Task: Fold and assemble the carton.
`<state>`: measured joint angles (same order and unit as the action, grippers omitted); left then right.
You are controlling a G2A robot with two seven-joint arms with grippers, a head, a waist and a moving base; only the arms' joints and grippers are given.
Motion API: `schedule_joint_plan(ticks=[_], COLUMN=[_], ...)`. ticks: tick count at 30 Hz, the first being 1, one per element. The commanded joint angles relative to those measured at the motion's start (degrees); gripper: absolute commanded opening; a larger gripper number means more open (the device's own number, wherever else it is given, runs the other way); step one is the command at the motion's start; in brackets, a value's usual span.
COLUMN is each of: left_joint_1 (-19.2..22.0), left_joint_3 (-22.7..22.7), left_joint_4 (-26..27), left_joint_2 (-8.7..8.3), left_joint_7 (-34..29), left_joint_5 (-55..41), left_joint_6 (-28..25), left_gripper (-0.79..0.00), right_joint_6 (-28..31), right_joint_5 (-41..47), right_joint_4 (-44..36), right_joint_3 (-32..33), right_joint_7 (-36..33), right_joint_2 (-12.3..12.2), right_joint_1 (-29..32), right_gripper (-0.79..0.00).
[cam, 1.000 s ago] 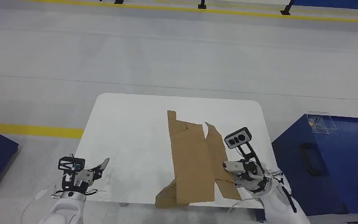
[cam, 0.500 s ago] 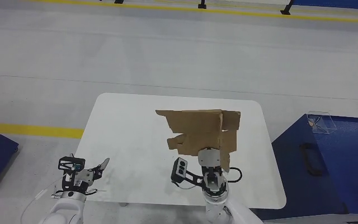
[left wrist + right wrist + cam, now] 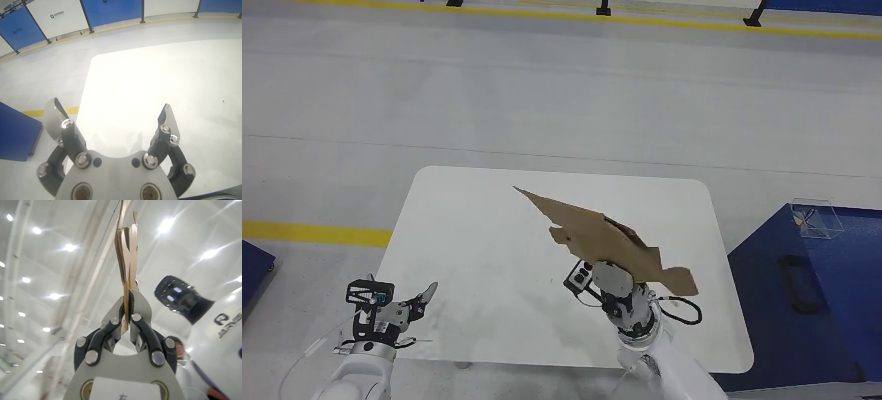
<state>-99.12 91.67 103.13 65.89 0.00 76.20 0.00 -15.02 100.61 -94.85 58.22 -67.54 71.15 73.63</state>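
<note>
A flat brown cardboard carton hangs in the air above the right half of the white table, tilted, with its long side running from far left to near right. My right gripper is shut on the carton's lower edge, pointing upward toward the ceiling, and in the top view it sits just under the cardboard. My left gripper is open with nothing between its fingers, held low over the table's near left corner.
A blue cabinet with a clear plastic holder on top stands right of the table. A low blue box sits on the floor left of the table. Blue and white partition panels line the far floor.
The right arm has swung the carton toward the middle and turned it in the air. The left arm has stayed still.
</note>
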Motion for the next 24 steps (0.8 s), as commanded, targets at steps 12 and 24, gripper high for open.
schedule_joint_plan(ticks=[12, 24], left_joint_1=[0.0, 0.0], left_joint_3=[0.0, 0.0], left_joint_4=[0.0, 0.0], left_joint_2=[0.0, 0.0], left_joint_7=[0.0, 0.0], left_joint_5=[0.0, 0.0], left_joint_6=[0.0, 0.0], left_gripper=[0.0, 0.0], right_joint_6=[50.93, 65.95], right_joint_5=[-60.11, -103.28], right_joint_4=[-12.2, -21.13], right_joint_3=[24.34, 27.58], right_joint_7=[14.39, 38.43], right_joint_2=[-2.29, -0.7], right_joint_1=[6.49, 12.66], right_gripper=[-0.785, -0.785])
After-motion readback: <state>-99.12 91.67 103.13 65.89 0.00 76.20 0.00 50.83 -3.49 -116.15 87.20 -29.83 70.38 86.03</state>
